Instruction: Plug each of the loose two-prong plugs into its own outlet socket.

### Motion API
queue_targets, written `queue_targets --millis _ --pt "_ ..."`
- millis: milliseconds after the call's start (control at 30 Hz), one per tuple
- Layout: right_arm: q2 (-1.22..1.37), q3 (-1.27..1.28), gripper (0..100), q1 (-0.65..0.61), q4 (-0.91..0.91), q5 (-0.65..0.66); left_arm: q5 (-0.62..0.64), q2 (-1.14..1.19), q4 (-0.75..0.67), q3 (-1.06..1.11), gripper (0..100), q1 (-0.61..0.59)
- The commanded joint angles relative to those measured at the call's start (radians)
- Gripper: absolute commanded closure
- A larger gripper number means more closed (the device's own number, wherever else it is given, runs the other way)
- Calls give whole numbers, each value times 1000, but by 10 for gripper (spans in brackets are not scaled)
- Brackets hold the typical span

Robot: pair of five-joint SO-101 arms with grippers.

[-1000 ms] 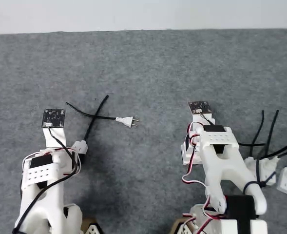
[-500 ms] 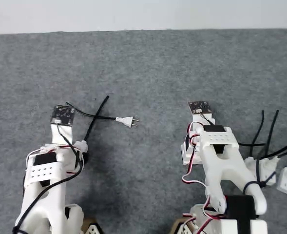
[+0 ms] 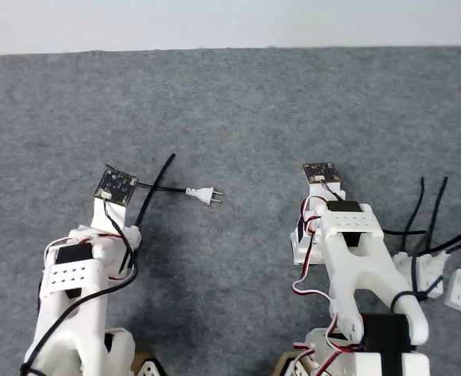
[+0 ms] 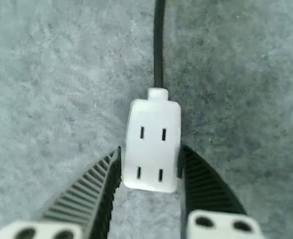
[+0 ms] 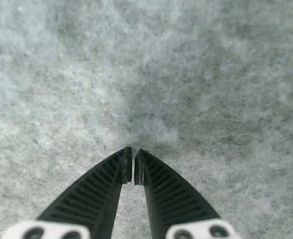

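My left gripper (image 4: pixel 149 151) is closing on a white outlet socket (image 4: pixel 152 147), its ribbed fingers (image 4: pixel 104 181) at both sides. The socket has two pairs of slots facing up, and its black cord (image 4: pixel 158 45) runs away over the carpet. In the high view the left arm (image 3: pixel 77 274) stands at the lower left. A loose white two-prong plug (image 3: pixel 205 194) lies to its upper right, prongs pointing right, on a black cord (image 3: pixel 156 188). My right gripper (image 5: pixel 132 158) is shut on nothing, just above bare carpet; its arm (image 3: pixel 355 251) is at the lower right.
More white sockets (image 3: pixel 424 270) with black cords (image 3: pixel 437 200) sit at the right edge beside the right arm. Another black cord (image 3: pixel 153 192) crosses the plug's cord. Grey carpet (image 3: pixel 246 102) covers the table up to the white back wall.
The left arm's wrist has swung right, toward the loose plug, with the gripper closing on the socket. The plug and the right arm have not moved.
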Motion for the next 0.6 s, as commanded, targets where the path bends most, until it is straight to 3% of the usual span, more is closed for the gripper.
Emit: queue_targets --millis 0,167,367,500,567 --pt "-12 -5 990 12 10 14 -26 2 15 -64 836 15" --pt "-8 -3 990 12 12 14 -21 146 9 -90 836 48" --pt "-8 -3 990 12 12 14 -21 460 51 -288 850 54" --pt "-10 -3 990 12 12 14 -20 542 106 -377 998 68" --pt "-10 -3 990 13 12 14 35 540 107 -377 981 95"
